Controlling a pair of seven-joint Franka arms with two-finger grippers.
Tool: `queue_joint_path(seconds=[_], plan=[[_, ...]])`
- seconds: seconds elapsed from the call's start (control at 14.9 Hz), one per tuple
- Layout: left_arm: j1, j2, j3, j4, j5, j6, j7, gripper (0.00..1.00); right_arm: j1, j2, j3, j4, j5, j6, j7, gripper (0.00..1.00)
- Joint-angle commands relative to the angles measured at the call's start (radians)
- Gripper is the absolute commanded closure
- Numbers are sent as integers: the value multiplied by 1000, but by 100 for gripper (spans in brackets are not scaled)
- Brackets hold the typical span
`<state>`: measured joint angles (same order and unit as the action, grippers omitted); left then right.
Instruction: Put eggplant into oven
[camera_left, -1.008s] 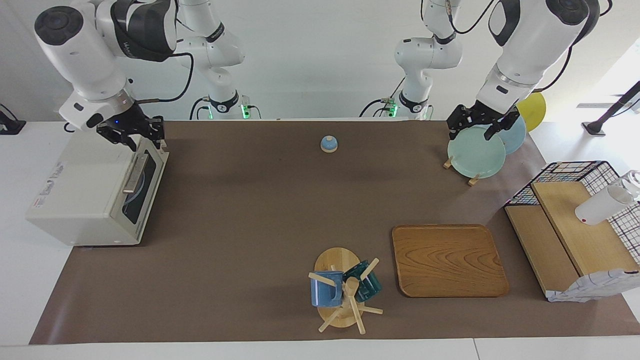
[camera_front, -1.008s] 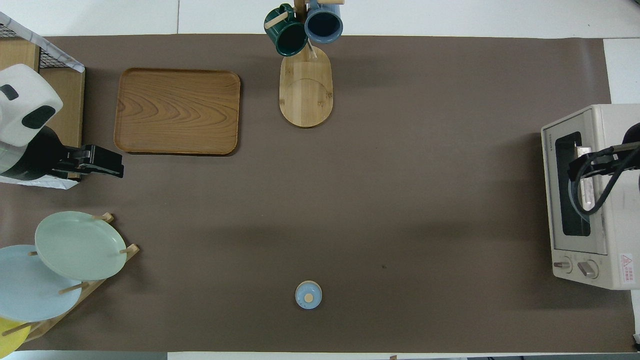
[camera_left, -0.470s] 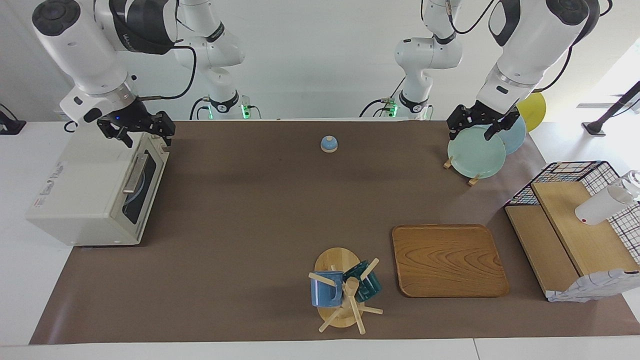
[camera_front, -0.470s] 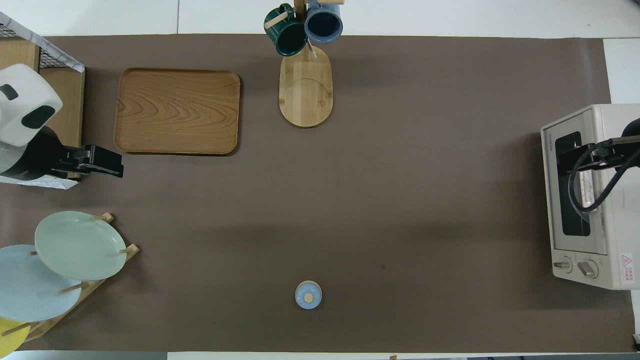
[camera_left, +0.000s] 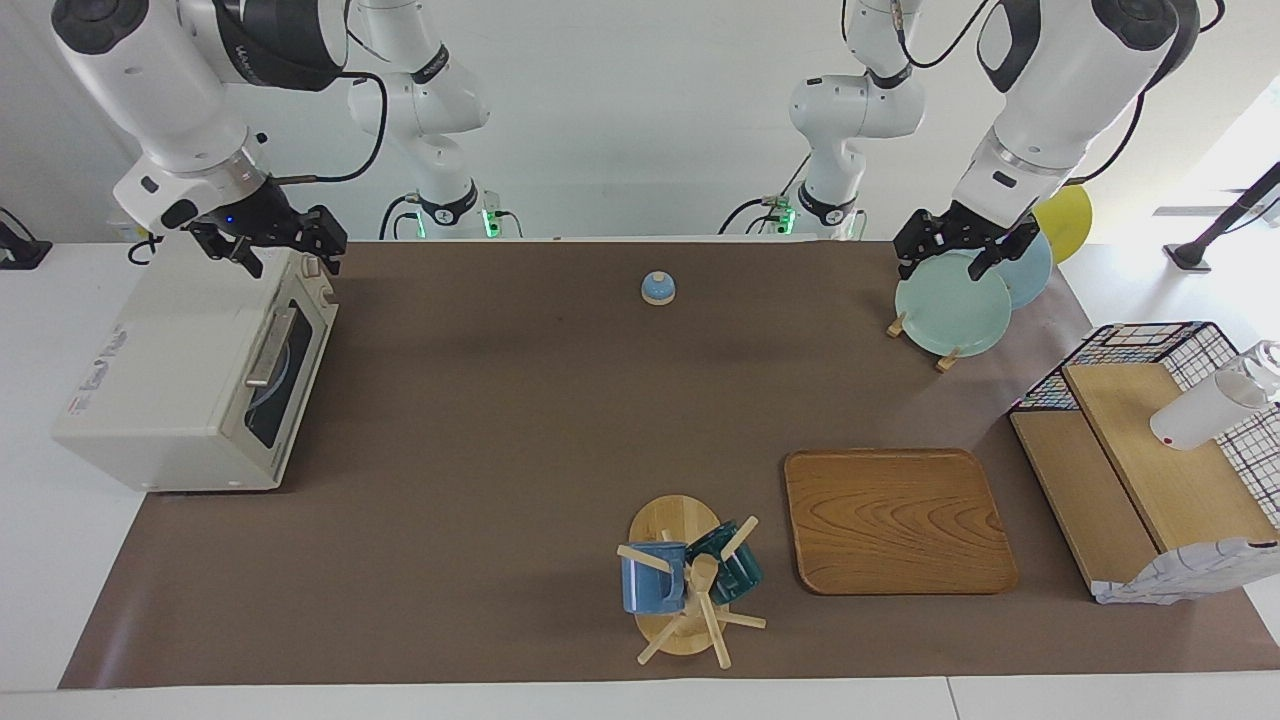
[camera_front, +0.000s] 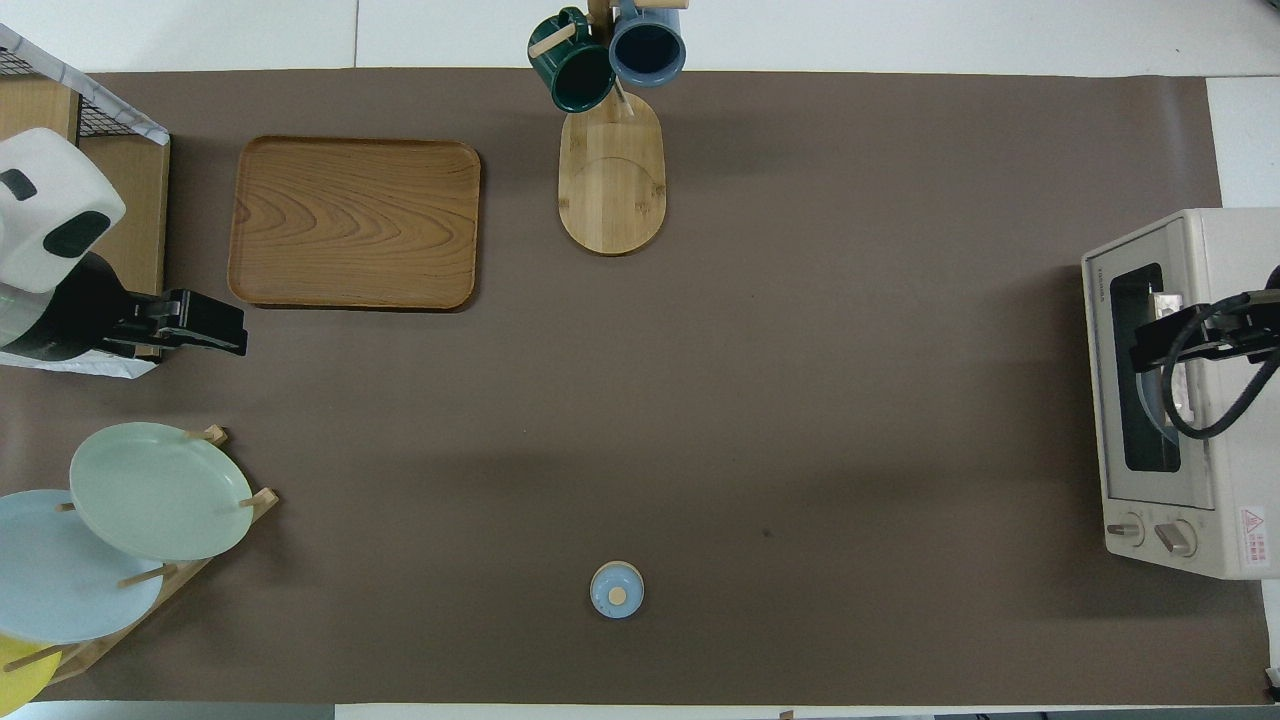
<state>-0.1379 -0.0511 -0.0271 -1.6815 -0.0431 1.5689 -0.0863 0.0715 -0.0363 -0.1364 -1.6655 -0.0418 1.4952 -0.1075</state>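
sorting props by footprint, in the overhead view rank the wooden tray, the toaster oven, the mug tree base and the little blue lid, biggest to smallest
1. toaster oven, even cut off at the frame edge
2. wooden tray
3. mug tree base
4. blue lid

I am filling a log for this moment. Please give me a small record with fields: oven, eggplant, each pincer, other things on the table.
oven: at the right arm's end of the table, door shut
eggplant: not visible
right pincer: open, empty, over the oven's top
left pincer: open, empty, waiting near the green plate
other things: wooden tray, mug rack, small blue lid
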Motion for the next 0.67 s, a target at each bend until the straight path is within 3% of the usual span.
queue_joint_path(seconds=[0.0,0.6], plan=[[1,-10,0,-7,20,3,0,0,-15,-20,5,-8,19,-6,9,0],[1,-10,0,-7,20,3,0,0,-18,-25,37,-13,22,22,6,0]])
